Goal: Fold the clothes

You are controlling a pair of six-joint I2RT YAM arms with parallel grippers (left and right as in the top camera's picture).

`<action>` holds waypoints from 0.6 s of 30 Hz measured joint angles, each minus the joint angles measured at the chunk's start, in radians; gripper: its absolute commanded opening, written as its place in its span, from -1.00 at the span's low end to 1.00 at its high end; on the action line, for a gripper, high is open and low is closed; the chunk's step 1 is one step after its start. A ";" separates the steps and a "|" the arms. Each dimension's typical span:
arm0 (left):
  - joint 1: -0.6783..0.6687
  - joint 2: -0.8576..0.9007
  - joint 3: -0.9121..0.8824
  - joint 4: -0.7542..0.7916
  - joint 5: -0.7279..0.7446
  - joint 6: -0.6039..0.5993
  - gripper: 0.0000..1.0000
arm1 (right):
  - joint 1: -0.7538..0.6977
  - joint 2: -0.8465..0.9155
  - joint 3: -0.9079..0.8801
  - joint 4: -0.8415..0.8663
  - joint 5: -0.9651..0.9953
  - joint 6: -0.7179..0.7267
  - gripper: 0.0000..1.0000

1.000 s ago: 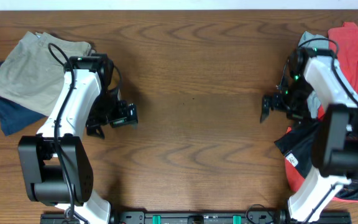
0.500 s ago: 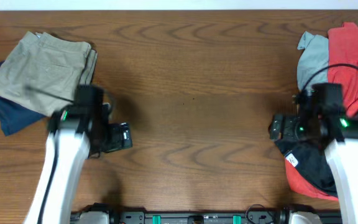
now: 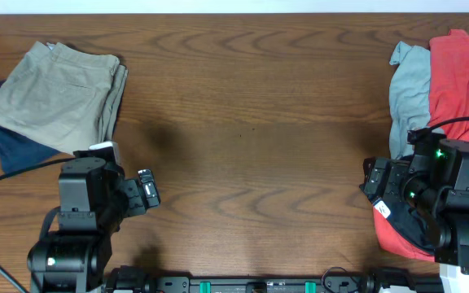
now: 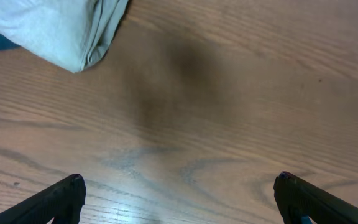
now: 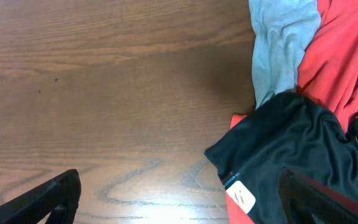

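Note:
The folded khaki-beige shorts (image 3: pixel 55 94) lie at the back left on top of the navy shorts (image 3: pixel 13 148). Their corner shows in the left wrist view (image 4: pixel 73 31). At the right lies a loose pile: a light-blue garment (image 3: pixel 409 89), a red garment (image 3: pixel 460 73) and a black garment (image 3: pixel 399 207) with a white label (image 5: pixel 241 198). My left gripper (image 3: pixel 147 194) is open and empty over bare wood, in front of the shorts. My right gripper (image 3: pixel 373 177) is open and empty at the left edge of the black garment (image 5: pixel 284 137).
The wooden table (image 3: pixel 251 130) spans the view between the two piles. The arm bases stand at the front edge. The right arm's body covers part of the pile at the front right.
Both arms have risen higher above the table. Both grippers stay open and empty.

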 measured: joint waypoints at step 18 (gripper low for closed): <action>0.000 0.001 -0.001 0.000 0.000 0.000 0.96 | 0.000 0.002 0.000 -0.011 0.002 -0.004 0.98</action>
